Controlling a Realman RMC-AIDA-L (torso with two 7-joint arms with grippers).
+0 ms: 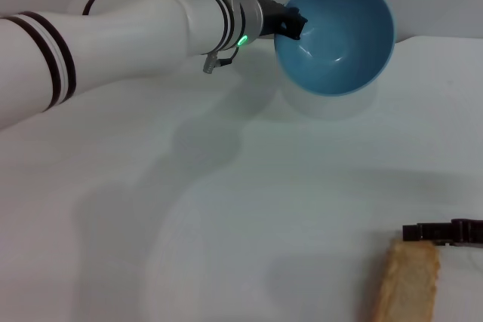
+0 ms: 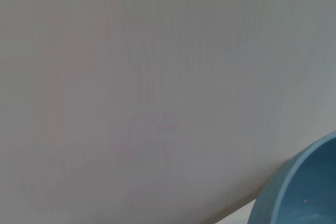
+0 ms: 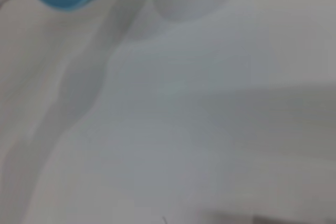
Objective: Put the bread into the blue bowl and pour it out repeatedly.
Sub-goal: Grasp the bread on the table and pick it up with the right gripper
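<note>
Far across the white table, the left gripper is clenched on the rim of the blue bowl. It holds the bowl up in the air, tipped on its side, so the open mouth faces this way. Nothing is inside the bowl. Its shadow lies on the table under it. Near the right front edge lies the bread, tan side up. The right gripper is just beside the bread's far end; I cannot tell if it is released or clenched.
</note>
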